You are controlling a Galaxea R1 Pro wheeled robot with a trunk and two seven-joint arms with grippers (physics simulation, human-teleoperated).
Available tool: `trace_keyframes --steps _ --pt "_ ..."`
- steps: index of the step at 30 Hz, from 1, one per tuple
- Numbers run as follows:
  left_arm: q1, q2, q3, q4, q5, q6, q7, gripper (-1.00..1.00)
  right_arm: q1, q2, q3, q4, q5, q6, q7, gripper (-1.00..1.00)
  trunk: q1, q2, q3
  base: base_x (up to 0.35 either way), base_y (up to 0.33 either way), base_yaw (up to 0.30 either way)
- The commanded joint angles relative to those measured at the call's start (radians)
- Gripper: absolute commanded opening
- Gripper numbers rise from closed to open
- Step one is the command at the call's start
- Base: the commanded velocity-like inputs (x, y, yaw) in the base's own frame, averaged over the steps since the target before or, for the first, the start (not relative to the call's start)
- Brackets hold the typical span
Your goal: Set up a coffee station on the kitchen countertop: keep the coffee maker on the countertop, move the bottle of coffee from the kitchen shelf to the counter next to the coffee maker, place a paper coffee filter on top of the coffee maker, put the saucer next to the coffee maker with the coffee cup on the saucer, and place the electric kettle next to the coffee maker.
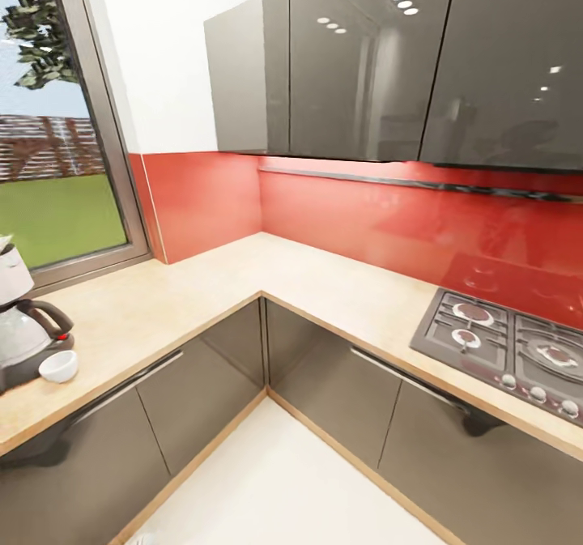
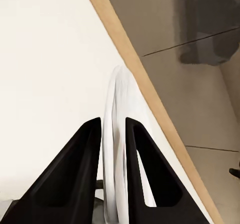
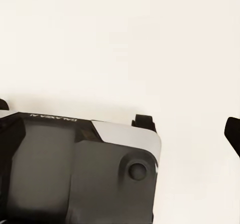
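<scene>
The coffee maker [image 1: 20, 330], with a glass carafe, a black handle and a white top, stands on the countertop [image 1: 162, 302] at the head view's far left edge. A small white coffee cup [image 1: 58, 365] sits on the counter just in front of it. In the left wrist view my left gripper [image 2: 114, 121] is shut on a thin white saucer [image 2: 120, 99] seen edge-on, above the white floor and a wooden plinth strip. In the right wrist view my right gripper [image 3: 117, 118] is open over the floor, its black fingertips [image 3: 233, 133] far apart. The bottle of coffee and the kettle are out of view.
The L-shaped counter wraps a corner with a red backsplash [image 1: 340, 213] and dark glossy wall cabinets [image 1: 364, 67]. A gas hob [image 1: 510, 351] lies at the right. Grey base cabinets [image 1: 202, 399] line the white floor [image 1: 291, 488]. A window [image 1: 48, 148] is at the left.
</scene>
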Motion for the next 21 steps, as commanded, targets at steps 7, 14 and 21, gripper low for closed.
trace_keyframes --steps 7,14,21 --pt "-0.001 0.000 0.009 -0.001 -0.009 0.006 -0.002 -1.00 -0.001 0.000 0.008 -0.001 -0.009 0.005 0.001 1.00 0.000 -0.002 -0.007 0.000 0.000 0.277" --pt "-0.001 0.000 0.009 -0.001 -0.009 0.006 -0.002 -1.00 -0.001 0.001 0.008 -0.001 -0.009 0.005 0.002 1.00 0.000 -0.002 -0.012 0.000 0.000 0.276" --pt "-0.001 0.000 0.009 -0.001 -0.008 0.006 -0.002 -1.00 -0.001 0.001 0.008 -0.001 -0.009 0.005 0.003 1.00 0.000 -0.002 -0.017 -0.067 -0.075 0.275"
